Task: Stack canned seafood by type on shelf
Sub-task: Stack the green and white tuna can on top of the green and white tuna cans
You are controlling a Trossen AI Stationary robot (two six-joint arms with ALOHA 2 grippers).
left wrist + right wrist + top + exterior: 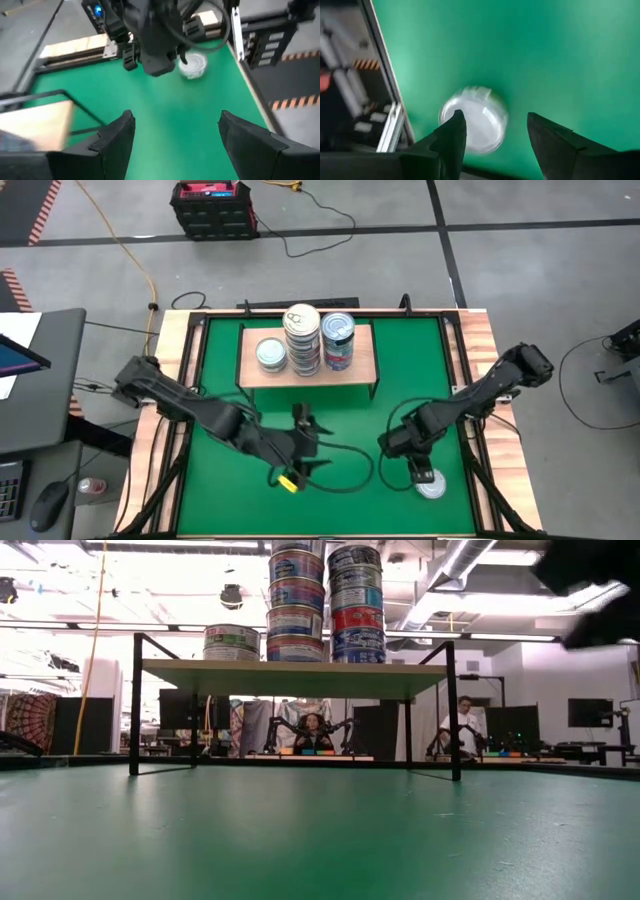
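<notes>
The shelf (308,370) stands at the table's far middle on thin black legs. It bears one single tin (270,354) and two tall stacks of canned seafood (301,338) (338,340). One silver-lidded can (475,122) lies flat on the green mat near the right front corner. My right gripper (495,131) hangs just above that can, pointing steeply down, open; whether a finger touches the can I cannot tell. My left gripper (175,135) hovers over the mat's middle, in front of the shelf, open with nothing between its fingers.
A black cable (350,465) loops over the mat between the two arms, and a small yellow piece (288,482) is fixed to the left gripper. The table's wooden border and black frame (470,430) run close to the loose can. Bare green mat lies under the shelf (300,830).
</notes>
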